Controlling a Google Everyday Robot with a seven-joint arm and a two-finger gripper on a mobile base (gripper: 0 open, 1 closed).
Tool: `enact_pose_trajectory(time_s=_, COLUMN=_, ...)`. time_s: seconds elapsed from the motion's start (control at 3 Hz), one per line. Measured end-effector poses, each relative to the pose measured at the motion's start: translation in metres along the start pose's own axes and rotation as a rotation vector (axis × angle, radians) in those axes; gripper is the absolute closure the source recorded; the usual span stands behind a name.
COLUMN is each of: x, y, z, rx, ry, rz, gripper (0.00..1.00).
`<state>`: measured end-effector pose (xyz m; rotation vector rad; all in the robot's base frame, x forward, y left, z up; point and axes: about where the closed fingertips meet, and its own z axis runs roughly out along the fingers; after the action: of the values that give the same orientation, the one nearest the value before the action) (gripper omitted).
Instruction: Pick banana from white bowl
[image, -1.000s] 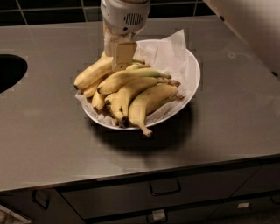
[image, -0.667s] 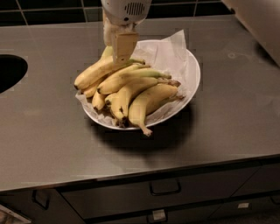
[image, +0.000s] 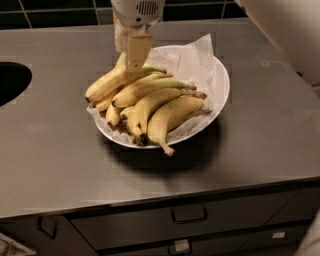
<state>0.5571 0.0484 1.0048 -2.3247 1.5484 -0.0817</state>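
banana (image: 107, 85): far-left of pile in bowl (image: 222, 95), long axis left-near to right-far, dark tip at left | gripper (image: 132, 55): directly above banana's right half, seemingly touching; grip state cannot tell | next: likely close across short axis

- Views: one.
- Station: raised, in front of the counter (image: 260, 150), facing the tiled wall (image: 60, 10) behind it.
- Aim: down and forward at a slant; the counter top shows almost whole.
- Range: fairly near; bowl (image: 223, 95) just above centre.
- Top edge: gripper (image: 131, 64) comes in from above at the bowl's rear left, its upper body cropped.
- Bottom edge: drawers (image: 150, 222) seen from above.
- Upper right corner: pale arm (image: 285, 30), cropped.
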Motion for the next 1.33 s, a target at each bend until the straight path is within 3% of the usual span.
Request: enact_pose_trajectory(time_s=1.33, x=-0.011, y=-0.017, z=0.046, rx=-0.093, ry=-0.021, rz=-0.039, gripper=0.52)
